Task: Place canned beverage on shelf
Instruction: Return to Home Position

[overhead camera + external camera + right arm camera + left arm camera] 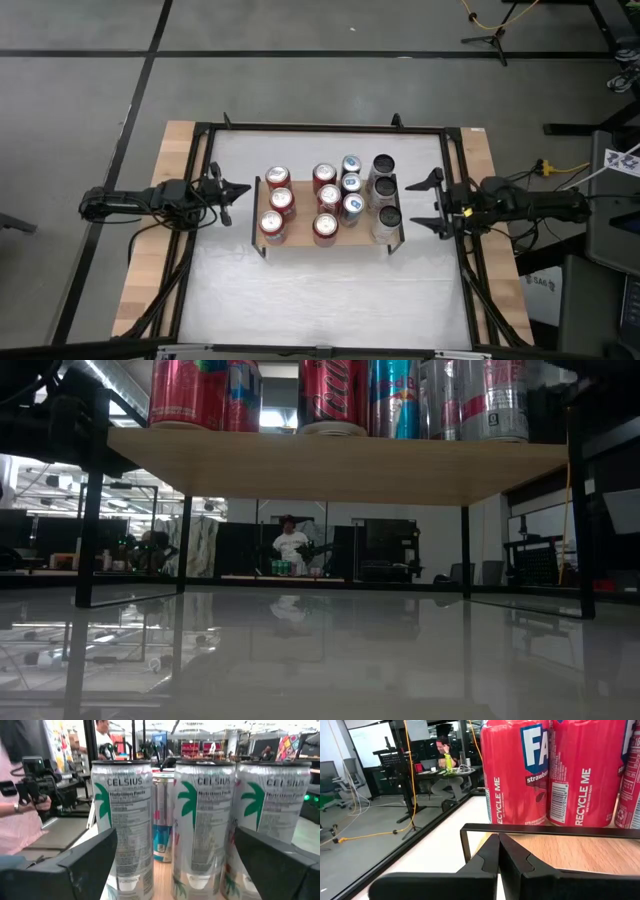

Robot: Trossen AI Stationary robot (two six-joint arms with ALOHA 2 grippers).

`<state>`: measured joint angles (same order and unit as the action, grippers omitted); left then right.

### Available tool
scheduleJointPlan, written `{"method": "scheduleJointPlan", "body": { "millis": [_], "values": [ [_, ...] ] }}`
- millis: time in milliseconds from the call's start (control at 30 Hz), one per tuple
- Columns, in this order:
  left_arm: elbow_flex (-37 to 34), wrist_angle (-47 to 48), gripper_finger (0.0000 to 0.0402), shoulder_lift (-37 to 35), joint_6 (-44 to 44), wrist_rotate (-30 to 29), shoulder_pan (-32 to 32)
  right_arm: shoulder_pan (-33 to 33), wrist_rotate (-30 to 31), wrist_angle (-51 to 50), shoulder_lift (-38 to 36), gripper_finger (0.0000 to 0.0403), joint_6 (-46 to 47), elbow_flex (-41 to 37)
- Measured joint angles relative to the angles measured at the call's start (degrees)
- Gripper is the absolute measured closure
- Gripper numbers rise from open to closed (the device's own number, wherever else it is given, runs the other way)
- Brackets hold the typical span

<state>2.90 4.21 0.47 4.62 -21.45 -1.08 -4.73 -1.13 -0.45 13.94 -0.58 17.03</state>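
Note:
The shelf (300, 233), a low wooden board on thin black legs, stands mid-table; from table height I see its underside (340, 465). On it stand several red cans (279, 201), three blue cans (351, 185) and three tall silver cans (385, 190). My left gripper (244, 190) is shut and level, just off the shelf's left end, facing the red cans (517, 770). My right gripper (428, 203) is open and level at the shelf's right end, a short way from the silver cans (202, 820). Nothing is between its fingers.
The white tabletop (320, 290) has a black frame and wooden side boards (150, 260); the stretch between the shelf and the near edge is bare. Beyond the table a person sits (290, 545), and a person's hand (30, 802) holds a device.

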Motion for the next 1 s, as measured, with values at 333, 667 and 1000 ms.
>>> {"method": "scheduleJointPlan", "body": {
  "millis": [333, 667, 1000],
  "values": [
    [0.00, 0.03, 0.0401, 0.00, 0.01, -0.05, 0.00, -0.02, 2.13, 2.79, -13.93, 0.0010, 3.16, -10.53],
    [0.00, 0.05, 0.0401, -0.04, 0.04, -0.05, 0.00, -0.02, 2.96, 0.00, -13.80, 0.0010, 3.37, -11.21],
    [0.00, 0.07, 0.0401, -0.04, 0.04, -0.03, 0.00, -0.13, 2.45, 5.94, -13.80, 0.0010, 3.30, -15.22]
  ]
}}
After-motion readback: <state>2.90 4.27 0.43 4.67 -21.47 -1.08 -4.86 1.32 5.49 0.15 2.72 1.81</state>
